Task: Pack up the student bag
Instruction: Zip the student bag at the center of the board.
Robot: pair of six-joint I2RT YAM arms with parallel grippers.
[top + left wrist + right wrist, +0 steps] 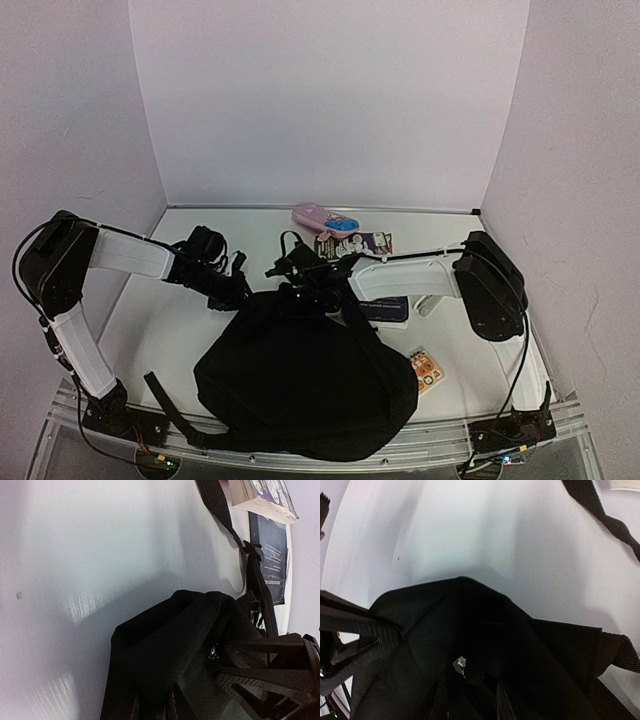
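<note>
Slumping at the near middle of the white table (pixel 165 330), the large soft black fabric backpack (pixel 305 385) lies in a rounded heap between my two bases, with its top edge turned toward the far wall. My left gripper (pixel 240 292) and my right gripper (pixel 300 285) both sit at that top edge, close together and pressed into the cloth. A small silver zipper pull (pixel 459 666) shows on the fabric just beyond my right fingers. Black fingers against black cloth leave me unable to tell whether either jaw holds any fabric.

One black webbing strap (pixel 160 393) trails off the bag's near-left corner; another black strap (pixel 602 515) runs loose over the table past the top edge. Beyond that lies a paperback book with a cartoon cover and yellowed page edges (pixel 355 243), and behind it a pink oblong pencil case (pixel 320 215) near the back wall. A flat dark-blue booklet (pixel 388 311) lies partly under my right forearm. A small card with colourful pictures (pixel 426 370) rests just beside the bag's right flank.
</note>
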